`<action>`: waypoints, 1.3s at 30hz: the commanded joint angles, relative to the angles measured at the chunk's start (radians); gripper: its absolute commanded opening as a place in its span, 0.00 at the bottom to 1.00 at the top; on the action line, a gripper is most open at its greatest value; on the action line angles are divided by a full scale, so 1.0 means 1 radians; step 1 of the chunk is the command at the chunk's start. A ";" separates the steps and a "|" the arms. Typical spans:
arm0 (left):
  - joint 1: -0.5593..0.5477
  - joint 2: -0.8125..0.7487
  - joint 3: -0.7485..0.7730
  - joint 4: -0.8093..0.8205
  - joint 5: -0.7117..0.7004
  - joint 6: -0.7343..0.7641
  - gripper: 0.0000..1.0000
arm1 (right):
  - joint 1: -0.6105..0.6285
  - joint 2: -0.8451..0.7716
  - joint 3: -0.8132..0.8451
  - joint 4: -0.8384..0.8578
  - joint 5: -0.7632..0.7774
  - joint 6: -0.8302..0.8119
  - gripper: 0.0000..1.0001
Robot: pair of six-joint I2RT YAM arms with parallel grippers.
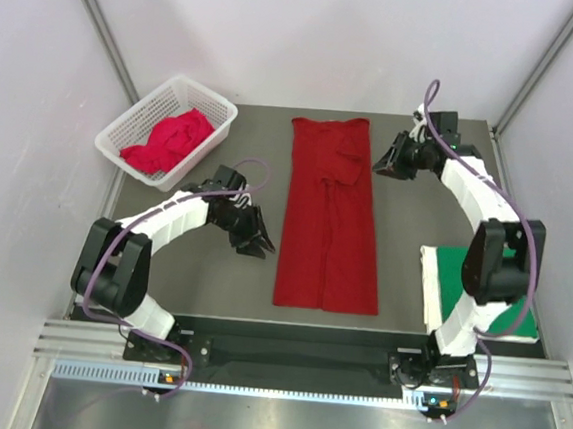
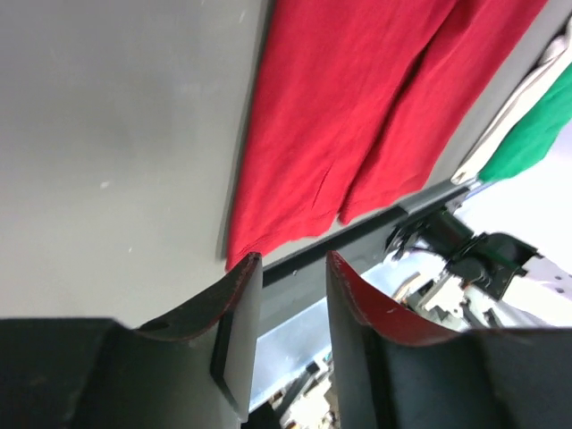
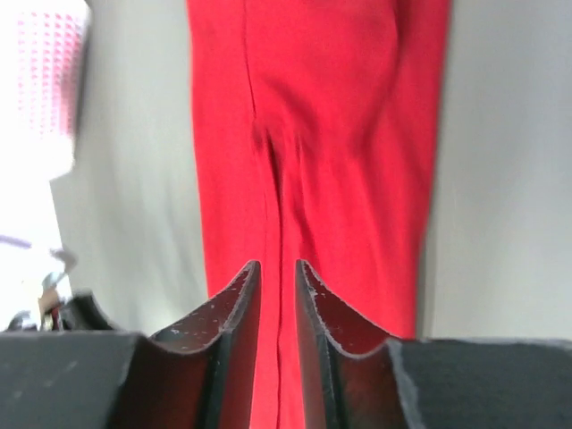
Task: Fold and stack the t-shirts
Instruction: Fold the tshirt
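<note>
Top external view, containers: one white lattice basket [image 1: 132,121], well beyond the left tool [image 1: 254,240] toward the far corner. Contents: one crumpled red t-shirt [image 1: 168,139], heaped, filling most of the basket.

Loose items:
- Long red t-shirt [image 1: 330,213], folded lengthwise into a narrow strip, flat on the tabletop [image 1: 416,221] between the two tools. The left tool stands off its near left edge, apart from it. The right tool [image 1: 386,163] is just beside its far right edge, by a tucked-in sleeve; it is held above the cloth, not touching it.
- Green t-shirt [image 1: 449,269], flat on a white underlay [image 1: 429,287], well behind the right tool by that arm's base and partly hidden by the arm.

Left wrist view: the left tool's fingers stand apart with nothing between them. Ahead of the fingertips lies the near hem of the long red t-shirt, and further off an edge of the green t-shirt and the underlay.

Right wrist view: the right tool's fingers are a narrow gap apart, with no cloth seen clamped. The red strip runs straight ahead, with a lengthwise ridge and puckers that the top view also shows. The basket is a blur at upper left.

Surface and room: matte grey tabletop, plain white walls [image 1: 35,102] and an aluminium rail [image 1: 303,372] carrying the arm bases.
</note>
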 commanded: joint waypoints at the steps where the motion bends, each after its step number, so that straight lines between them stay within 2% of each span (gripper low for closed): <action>1: -0.018 -0.025 -0.022 0.010 0.058 0.028 0.43 | 0.044 -0.109 -0.158 -0.254 0.131 -0.033 0.25; 4: -0.044 -0.040 -0.068 0.015 0.042 0.031 0.50 | 0.091 -0.209 -0.282 -0.350 0.202 -0.044 0.30; 9: -0.069 -0.054 -0.131 0.047 0.055 -0.009 0.52 | 0.148 -0.379 -0.520 -0.370 0.202 -0.013 0.32; 11: -0.086 -0.054 -0.150 0.064 0.046 -0.032 0.54 | 0.168 -0.422 -0.563 -0.365 0.185 -0.015 0.32; 14: -0.116 -0.018 -0.171 0.091 0.041 -0.059 0.55 | 0.212 -0.442 -0.609 -0.370 0.204 -0.026 0.33; 20: -0.169 0.015 -0.196 0.130 0.032 -0.107 0.57 | 0.216 -0.481 -0.715 -0.348 0.188 -0.015 0.37; 27: -0.215 0.052 -0.242 0.173 0.032 -0.148 0.53 | 0.216 -0.520 -0.854 -0.287 0.133 0.007 0.37; 34: -0.245 0.041 -0.300 0.251 0.022 -0.211 0.33 | 0.217 -0.522 -0.934 -0.184 0.066 0.022 0.36; 35: -0.247 0.035 -0.305 0.260 0.025 -0.220 0.24 | 0.217 -0.521 -0.942 -0.183 0.067 0.019 0.34; 37: -0.257 0.032 -0.309 0.271 0.019 -0.245 0.15 | 0.217 -0.528 -0.945 -0.184 0.075 0.014 0.27; 38: -0.261 0.029 -0.308 0.277 0.015 -0.249 0.02 | 0.217 -0.536 -0.948 -0.189 0.079 0.014 0.22; 39: -0.270 0.027 -0.306 0.277 0.012 -0.263 0.00 | 0.219 -0.543 -0.950 -0.196 0.092 0.014 0.10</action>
